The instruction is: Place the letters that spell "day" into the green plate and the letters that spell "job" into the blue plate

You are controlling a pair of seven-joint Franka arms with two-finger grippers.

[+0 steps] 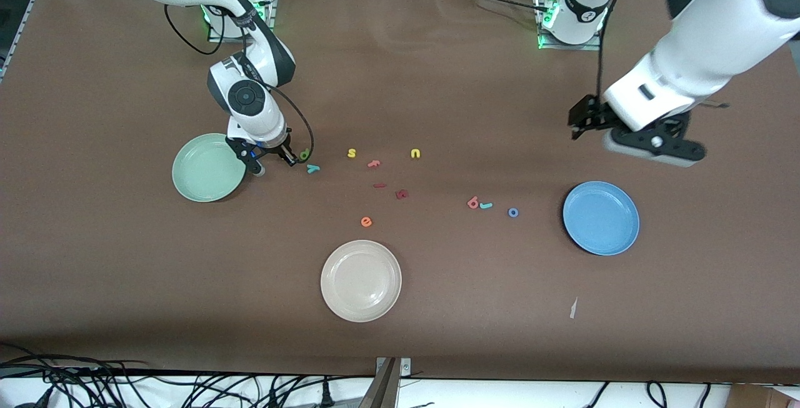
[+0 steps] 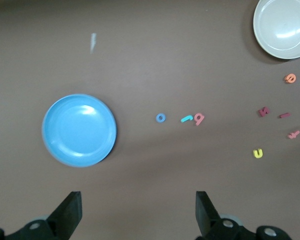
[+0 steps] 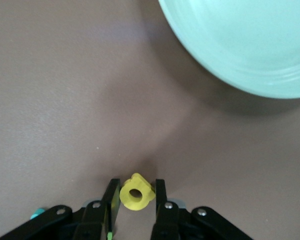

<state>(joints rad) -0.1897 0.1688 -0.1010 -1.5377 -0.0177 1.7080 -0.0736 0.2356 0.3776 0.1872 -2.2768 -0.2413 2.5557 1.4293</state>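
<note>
My right gripper [image 1: 273,161] is low at the table beside the green plate [image 1: 208,167], on the side toward the other letters. Its fingers press both sides of the yellow "a" [image 3: 137,192], so it is shut on it. The arm hides the "a" in the front view. The dark green "d" [image 1: 304,155] and teal "y" [image 1: 313,169] lie just next to the gripper. The salmon "b" [image 1: 473,202], teal "j" [image 1: 486,205] and blue "o" [image 1: 513,212] lie in a row toward the blue plate [image 1: 600,217]. My left gripper [image 1: 650,139] hangs open and empty above the table by that plate.
A cream-white plate [image 1: 360,280] sits nearer the front camera at mid-table. A yellow "s" [image 1: 352,153], a yellow "u" [image 1: 415,154], an orange "e" [image 1: 366,222] and dark red letters [image 1: 402,194] are scattered in the middle. A paper scrap [image 1: 573,308] lies near the front edge.
</note>
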